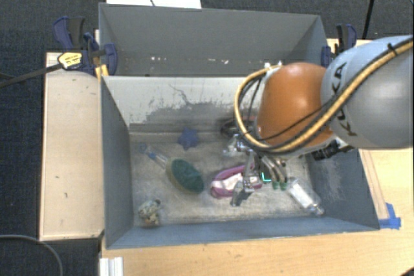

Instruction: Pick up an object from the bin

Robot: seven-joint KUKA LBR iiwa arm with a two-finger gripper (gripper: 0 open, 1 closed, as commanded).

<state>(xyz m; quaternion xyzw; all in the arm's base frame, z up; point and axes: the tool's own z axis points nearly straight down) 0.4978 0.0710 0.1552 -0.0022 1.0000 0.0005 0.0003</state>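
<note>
Hanging low in the grey metal bin [116,139], the gripper [246,188] sits at the right-hand end of a glossy pink-and-white plastic piece [224,181], which lies near the middle of the floor. How far open the gripper stands cannot be told from this angle, nor whether it has anything in its grasp, because the rounded orange wrist cover [291,100] hides much of it. The step in hand looks like closing on that pink piece. To do it well, the robot would want its grip across the narrow width. It should sit low enough that the smooth, curved shell does not slip out, and then lift straight up. Just to the left lies a dark green oval pad [186,176], soft and matte by its look and near enough to be nudged. A clear plastic tube [304,196] lies to the right. A small blue scrap [188,138] and a mottled, rough lump [150,211] lie well apart.
</note>
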